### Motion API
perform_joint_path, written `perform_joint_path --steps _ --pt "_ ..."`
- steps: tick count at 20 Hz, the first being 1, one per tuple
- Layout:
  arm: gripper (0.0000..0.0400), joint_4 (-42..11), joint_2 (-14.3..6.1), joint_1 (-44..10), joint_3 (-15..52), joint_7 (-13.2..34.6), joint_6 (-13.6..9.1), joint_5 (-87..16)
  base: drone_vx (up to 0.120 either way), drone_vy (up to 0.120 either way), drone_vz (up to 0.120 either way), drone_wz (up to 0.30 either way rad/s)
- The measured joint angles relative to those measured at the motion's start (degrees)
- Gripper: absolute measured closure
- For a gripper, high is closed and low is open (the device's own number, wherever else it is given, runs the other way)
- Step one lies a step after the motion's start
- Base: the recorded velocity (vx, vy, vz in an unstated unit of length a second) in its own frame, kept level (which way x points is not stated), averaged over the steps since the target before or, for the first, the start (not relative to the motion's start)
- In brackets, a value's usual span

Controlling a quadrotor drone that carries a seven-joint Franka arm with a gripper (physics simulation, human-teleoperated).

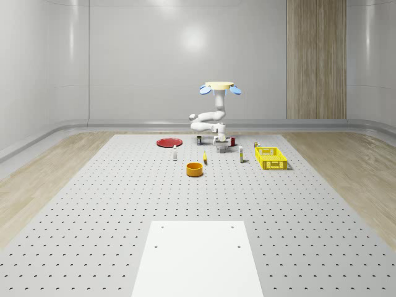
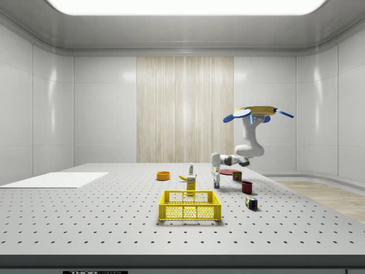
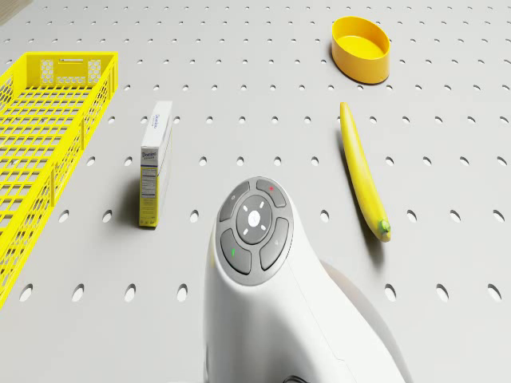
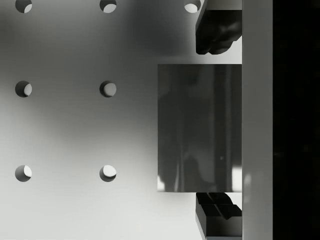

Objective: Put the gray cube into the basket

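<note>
Gray cube [image 4: 199,127]: plain, smooth, dull-reflective faces, sitting flat and square on the perforated worktop [image 4: 75,130]. In the wrist view it lies directly under the hand [image 4: 218,122], between the two dark fingertips [image 4: 216,32], one at each opposite side; whether they touch it cannot be told.

Basket [image 1: 270,158]: bright yellow, rectangular, open-topped, lattice walls and floor, upright on the worktop. It stands well apart from the hand, off to the whole-scene view's right of it and nearer that camera. In the side view the basket [image 2: 190,205] sits in front of the hand.
</note>
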Motion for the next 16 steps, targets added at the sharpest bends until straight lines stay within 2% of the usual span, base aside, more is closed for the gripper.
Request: perform_joint_path --steps 2,5,8,16 --pt "0.0000 -0.04 -0.26 -0.01 -0.04 0.06 0.24 0.04 0.000 0.000 0.000 0.000" --pt "0.0073 -0.07 -0.61 -0.08 -0.04 0.17 0.57 0.15 0.000 0.000 0.000 0.000" --pt "0.0114 -0.07 -0.93 -0.18 0.00 0.27 0.87 0.27 0.000 0.000 0.000 0.000" --pt "0.0145 -0.03 -1.70 -0.48 0.14 0.53 1.58 0.62 0.000 0.000 0.000 0.000"
